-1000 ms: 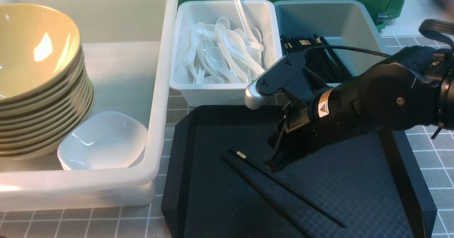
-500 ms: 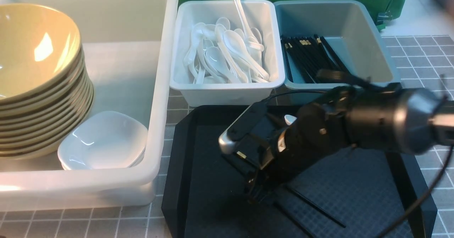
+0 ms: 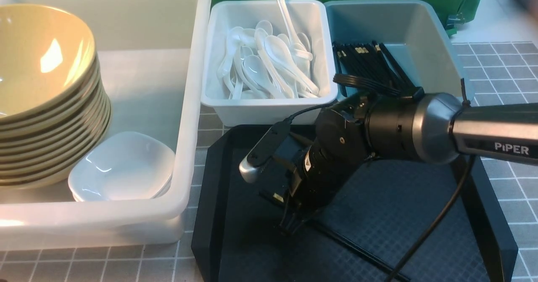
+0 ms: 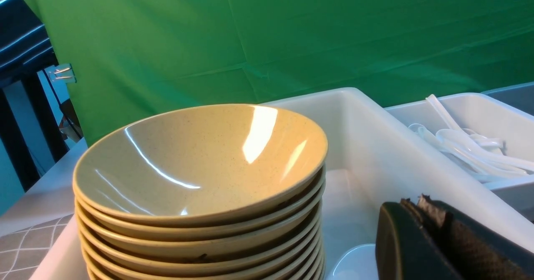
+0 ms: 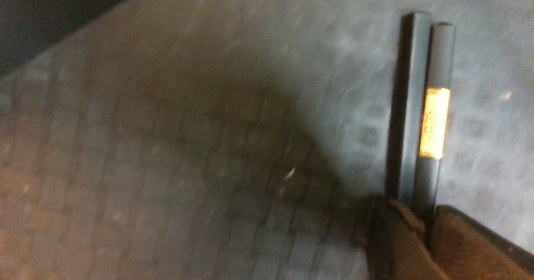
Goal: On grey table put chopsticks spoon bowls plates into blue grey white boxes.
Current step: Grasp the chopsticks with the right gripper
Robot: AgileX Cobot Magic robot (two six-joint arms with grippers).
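Note:
Two black chopsticks [image 3: 357, 248] lie side by side on the black tray, one with a gold mark [image 5: 434, 121]. My right gripper [image 3: 294, 225] points down at their marked end, and its brown pads [image 5: 463, 246] are pinched on the pair [image 5: 421, 104]. A stack of tan bowls [image 3: 42, 84] and white plates [image 3: 122, 166] sit in the large white box [image 3: 193, 63]. More chopsticks [image 3: 365, 63] lie in the blue-grey box [image 3: 441, 46]. My left gripper [image 4: 421, 203] hangs shut and empty beside the bowls [image 4: 200, 159]. The spoon is out of view.
The black tray [image 3: 210, 214] has raised rims and lies on the grey table [image 3: 504, 63] in front of the boxes. The pale grey-white box [image 3: 269, 109] holds several plain white ladles. The right arm's cable [image 3: 433, 227] hangs over the tray. A green cloth [image 4: 292, 34] backs the scene.
My right arm swung down and left onto the tray. Its jaws opened, then closed on the marked end of the two chopsticks, which now lie together. The left gripper stayed still.

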